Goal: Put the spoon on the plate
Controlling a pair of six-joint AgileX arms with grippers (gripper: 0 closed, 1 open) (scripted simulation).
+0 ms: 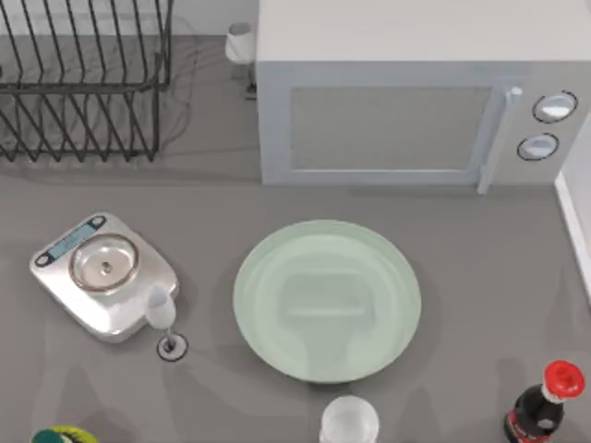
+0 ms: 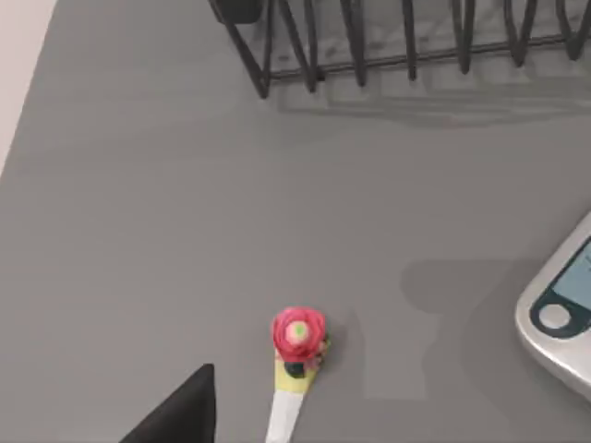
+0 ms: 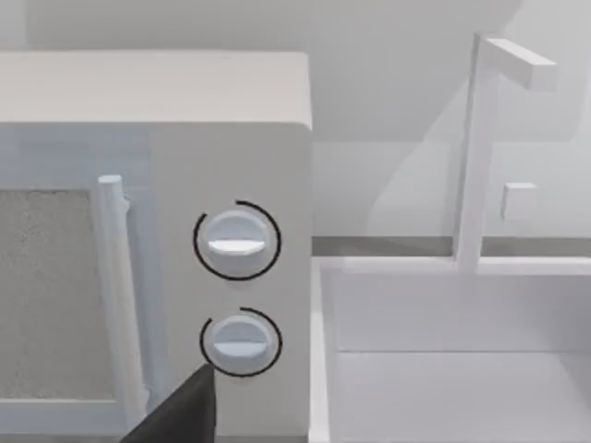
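Our plate sits bare mid-table; our spoon lies on the grey surface under the left wrist.

From above, we see the plate [image 1: 327, 300] at the table's [image 1: 480, 277] centre, in front of the microwave [image 1: 416, 92], the scale [image 1: 103, 274] and wine glass [image 1: 163, 318] towards the left edge. Our left wrist camera looks down on the spoon [image 2: 294, 369], knob end towards the dish rack [image 2: 406, 37], scale corner nearby; one dark fingertip [image 2: 180, 411] shows, so we cannot tell the jaws' state. Our right wrist camera faces the microwave's dials [image 3: 236, 242] and a sink [image 3: 452, 351]; its jaws we likewise cannot tell.

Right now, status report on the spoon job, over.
Whitish spoon with red knob lying on grey table near left gripper, not grasped. Pale mint-green plate bare. Clear wine glass beside silver scale.
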